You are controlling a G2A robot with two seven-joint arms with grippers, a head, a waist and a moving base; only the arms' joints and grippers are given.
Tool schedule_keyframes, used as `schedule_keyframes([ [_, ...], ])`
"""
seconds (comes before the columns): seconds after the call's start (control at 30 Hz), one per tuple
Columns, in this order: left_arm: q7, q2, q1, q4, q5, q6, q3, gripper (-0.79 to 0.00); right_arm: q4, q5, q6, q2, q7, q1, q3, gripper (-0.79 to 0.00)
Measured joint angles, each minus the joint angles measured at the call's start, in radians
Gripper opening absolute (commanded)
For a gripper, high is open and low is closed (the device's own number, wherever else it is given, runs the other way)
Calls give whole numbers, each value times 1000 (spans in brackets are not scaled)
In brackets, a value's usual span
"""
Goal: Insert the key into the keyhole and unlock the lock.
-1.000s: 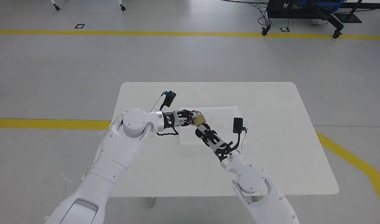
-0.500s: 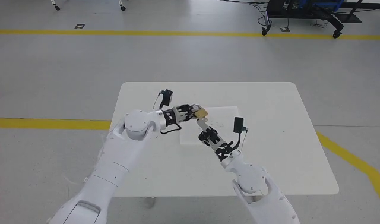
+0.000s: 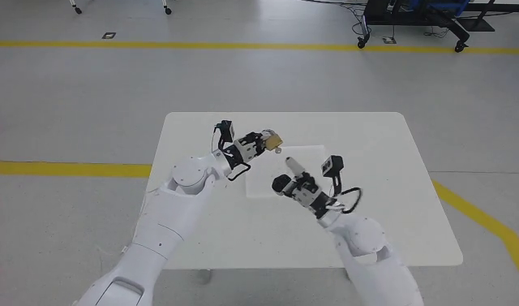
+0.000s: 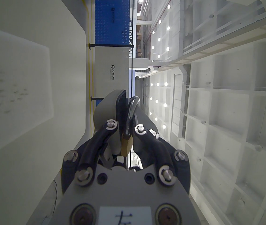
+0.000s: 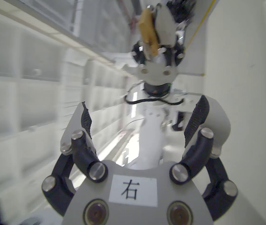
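Note:
A brass padlock [image 3: 274, 140] with a steel shackle [image 4: 132, 111] is held above the table's middle, my left gripper [image 3: 263, 141] shut on it. In the left wrist view the brass body [image 4: 126, 144] sits between the two pads. My right gripper [image 3: 285, 173] hangs a short way nearer and to the right of the padlock, open, with nothing between its fingers [image 5: 86, 120]. In the right wrist view the padlock [image 5: 148, 33] shows farther off in the left gripper [image 5: 157, 28]. I cannot make out a key apart from the lock.
Both arms are over a white table [image 3: 389, 144] that has a pale thin mat [image 3: 312, 156] lying at its centre. Bare tabletop lies right and left of the arms. Wheeled carts stand on the floor far behind.
My right gripper was up against the padlock; it has let go, opened and drawn back toward the near right. The left gripper has carried the padlock a little farther away.

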Motion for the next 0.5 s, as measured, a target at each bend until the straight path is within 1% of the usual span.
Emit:
schedule_keyframes([
  [0.03, -4, 0, 2, 0, 1, -8, 0, -785, 22, 56, 15, 2, 45, 12, 13, -317],
  [0.07, -6, 0, 3, -1, 2, -13, -1, -785, 38, 89, 29, 3, 66, 23, 20, -406],
  [0.13, -12, 0, 5, -3, 1, -23, -2, -785, 70, 129, 57, 3, 93, 51, 17, -422],
  [0.27, -31, -1, 6, -3, 2, -26, -2, -785, 131, 172, 81, 1, 141, 103, -9, -505],
  [0.4, -43, -1, 5, -1, 1, -23, -2, -785, 182, 190, 93, -1, 155, 147, -28, -520],
  [0.43, -45, -2, 5, -1, 1, -23, -2, -785, 192, 190, 94, -2, 149, 156, -33, -542],
  [0.5, -49, -1, 5, -1, 2, -23, -3, -785, 203, 193, 96, -2, 139, 166, -39, -539],
])
